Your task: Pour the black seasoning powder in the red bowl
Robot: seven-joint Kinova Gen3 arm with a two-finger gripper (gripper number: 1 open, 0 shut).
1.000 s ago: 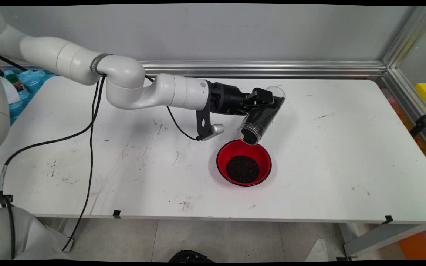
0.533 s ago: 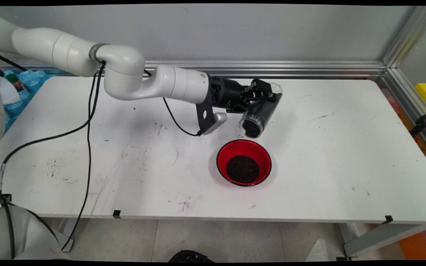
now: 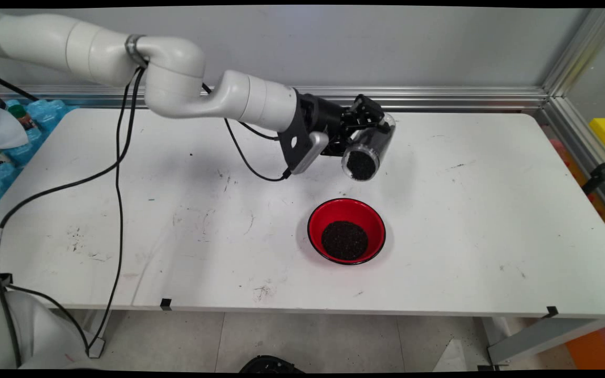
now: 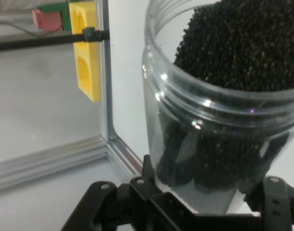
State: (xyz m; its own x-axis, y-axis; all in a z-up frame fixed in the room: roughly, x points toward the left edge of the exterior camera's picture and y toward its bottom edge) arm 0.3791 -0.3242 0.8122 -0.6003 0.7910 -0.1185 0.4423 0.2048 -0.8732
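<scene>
Gripping a clear plastic jar (image 3: 368, 147) partly filled with small black seeds (image 4: 243, 43), the black fingers (image 3: 361, 107) are closing on its body from both sides, and the jar is hanging in the air, tilted nearly on its side with its open mouth facing the desk's near edge. In the hand view its threaded rim is filling the upper right of the frame, the seeds lying along the wall. Just nearer the camera than the jar, a red bowl (image 3: 346, 211) is sitting on the white desk (image 3: 491, 220), holding a heap of the same black seeds. Beyond the jar, an aluminium rail (image 3: 439, 97) is running along the grey wall.
</scene>
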